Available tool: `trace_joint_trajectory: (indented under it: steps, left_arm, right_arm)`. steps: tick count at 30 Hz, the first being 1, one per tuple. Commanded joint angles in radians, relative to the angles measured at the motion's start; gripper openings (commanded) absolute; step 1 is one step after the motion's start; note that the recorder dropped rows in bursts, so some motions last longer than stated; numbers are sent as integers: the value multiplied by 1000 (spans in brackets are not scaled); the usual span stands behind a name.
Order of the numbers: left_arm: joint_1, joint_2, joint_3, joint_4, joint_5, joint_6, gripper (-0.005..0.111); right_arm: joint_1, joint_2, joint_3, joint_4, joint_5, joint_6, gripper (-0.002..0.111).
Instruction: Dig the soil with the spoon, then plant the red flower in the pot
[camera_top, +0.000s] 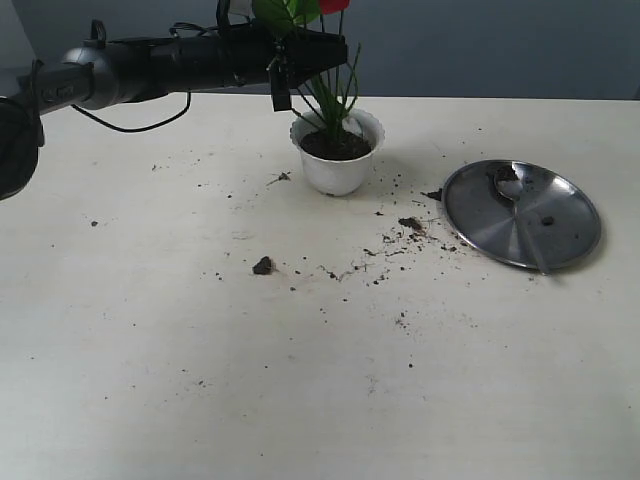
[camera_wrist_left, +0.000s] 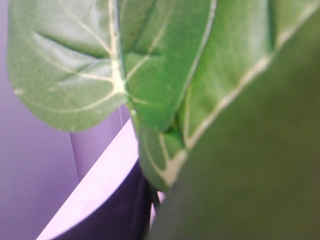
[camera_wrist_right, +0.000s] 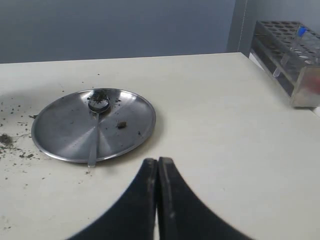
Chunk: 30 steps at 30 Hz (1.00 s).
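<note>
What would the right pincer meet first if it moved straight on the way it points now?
Probably the bare cream table top, just beside the rim of the round steel plate. The shut right pincer aims past that rim, though depth is unclear.

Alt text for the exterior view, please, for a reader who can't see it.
The left gripper holds the red flower by its stems, upright in the soil of the pot. To the right, the spoon lies on a round steel plate; soil crumbs dot the table.
</note>
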Motion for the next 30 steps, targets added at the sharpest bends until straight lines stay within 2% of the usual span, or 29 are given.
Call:
trace_joint_trajectory:
  steps: [1, 30]
  left_arm:
    - [-15, 26, 9, 63, -39, 23, 0]
    - [-26, 27, 9, 106, -39, -8, 0]
  right_arm:
    - [-6, -4, 2, 0, -4, 0, 0]
    - [-6, -4, 2, 0, -4, 0, 0]
